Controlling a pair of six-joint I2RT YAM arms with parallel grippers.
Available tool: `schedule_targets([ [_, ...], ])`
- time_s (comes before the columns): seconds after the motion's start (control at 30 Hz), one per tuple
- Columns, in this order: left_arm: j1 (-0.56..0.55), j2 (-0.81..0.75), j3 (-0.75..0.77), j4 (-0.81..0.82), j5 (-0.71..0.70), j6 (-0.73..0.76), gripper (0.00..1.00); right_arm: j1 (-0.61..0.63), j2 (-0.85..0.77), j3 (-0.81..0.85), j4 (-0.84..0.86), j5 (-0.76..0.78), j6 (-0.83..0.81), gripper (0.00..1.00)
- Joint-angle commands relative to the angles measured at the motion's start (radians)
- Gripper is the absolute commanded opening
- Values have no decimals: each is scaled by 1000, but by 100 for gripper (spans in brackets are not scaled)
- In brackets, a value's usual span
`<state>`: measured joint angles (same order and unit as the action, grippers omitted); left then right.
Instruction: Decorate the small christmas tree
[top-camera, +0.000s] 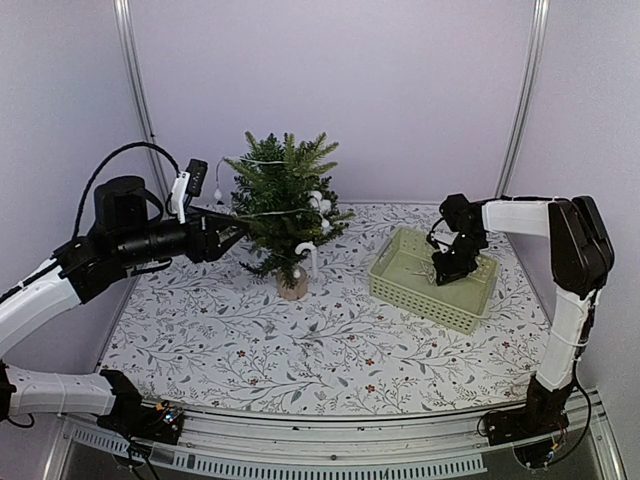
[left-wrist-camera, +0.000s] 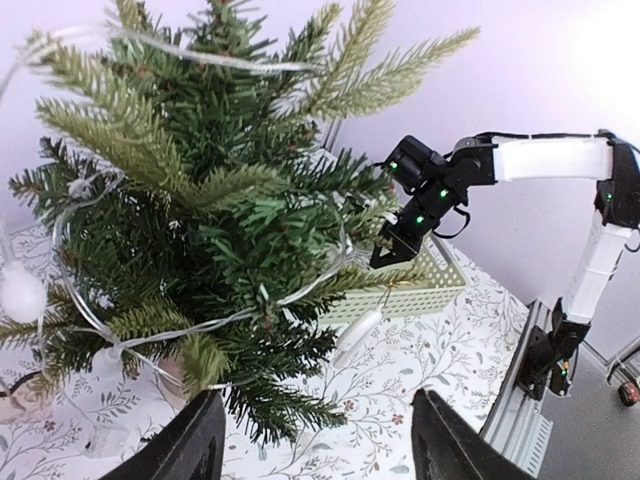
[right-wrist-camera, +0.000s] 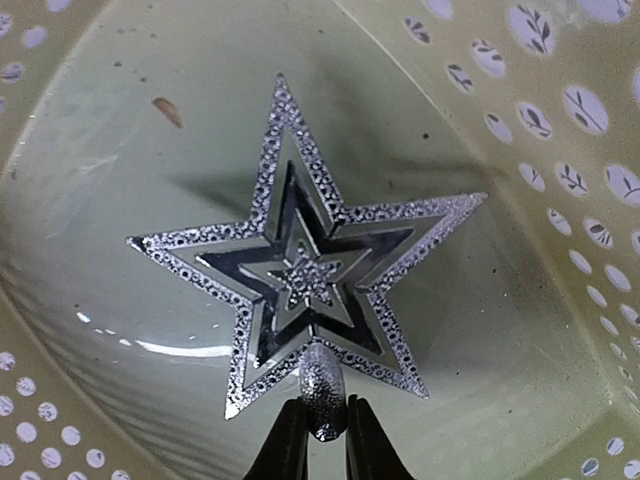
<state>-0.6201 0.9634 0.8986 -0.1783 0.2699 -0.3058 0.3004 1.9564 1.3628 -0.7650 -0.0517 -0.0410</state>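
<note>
- The small christmas tree (top-camera: 285, 210) stands upright at the back left of the surface (top-camera: 330, 350). It is wound with a pale light string (left-wrist-camera: 230, 60) and hung with white ornaments (top-camera: 320, 205).
- Left jaws, spread apart and holding nothing, sit just beside its left branches.
- A green basket (top-camera: 400, 285) lies to its right, a strip of surface between them.
- Inside it, the right jaws are clamped on the stem of a silver star (right-wrist-camera: 305, 265).
- The back wall (top-camera: 400, 100) rises close behind both.

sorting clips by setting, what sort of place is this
Most likely a robot lab work cell, not a home: plain pale walls framed by metal poles, two arms bolted to a rail at the near edge of the table, and a staged small christmas tree and star topper.
</note>
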Motion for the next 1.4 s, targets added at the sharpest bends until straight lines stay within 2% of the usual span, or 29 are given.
schedule_targets([
  [0.0,14,-8,64,-35,18,39,64,31,-136,29,-28,-46,36,15],
  [0.23,11,53,243,-76,53,100,61,124,-293,138,5,-71,108,12],
  [0.43,-11,175,433,-76,99,95,59,284,-478,157,235,-65,148,12],
  [0.6,-81,280,553,-62,90,80,58,448,-523,189,397,40,179,12],
  [0.8,-171,352,591,25,53,50,56,628,-490,261,537,258,202,12],
  [1.23,-202,396,598,127,44,-39,52,822,-372,344,607,447,81,12],
  [1.37,-203,402,593,143,24,-50,40,848,-341,375,604,455,52,12],
])
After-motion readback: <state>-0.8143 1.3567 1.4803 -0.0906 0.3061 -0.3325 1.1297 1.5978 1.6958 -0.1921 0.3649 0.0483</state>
